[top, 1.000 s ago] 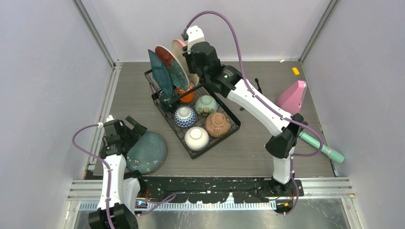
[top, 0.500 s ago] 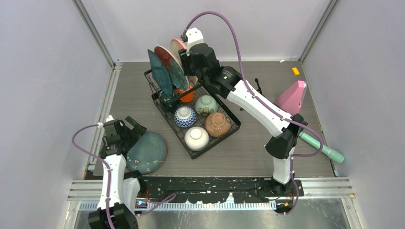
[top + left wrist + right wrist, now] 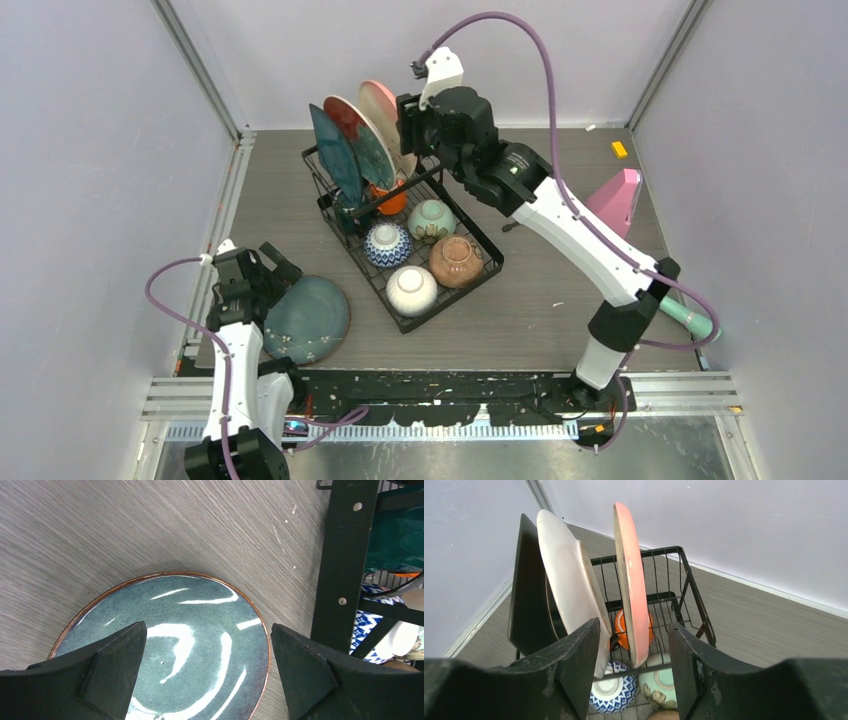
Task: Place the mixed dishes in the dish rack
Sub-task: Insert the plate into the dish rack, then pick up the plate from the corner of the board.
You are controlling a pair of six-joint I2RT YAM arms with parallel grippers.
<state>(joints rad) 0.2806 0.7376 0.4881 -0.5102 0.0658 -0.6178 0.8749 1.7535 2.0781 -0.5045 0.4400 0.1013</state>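
The black wire dish rack stands mid-table. In it stand a dark teal plate, a reddish plate and a pink plate, with an orange mug beneath them. Mint, blue-patterned, tan and white bowls sit in its tray. My right gripper is open just to the right of the pink plate, and its jaws stand apart from the plate. A second teal plate lies flat on the table. My left gripper hovers open over this plate.
A pink wedge and a mint cylinder sit at the right, behind my right arm. A small yellow object lies at the back right. Grey walls close in the table on both sides. The rack's edge shows right of my left gripper.
My right gripper has drawn back and up to the right, away from the pink plate, which stays standing in the rack. My left arm has barely moved.
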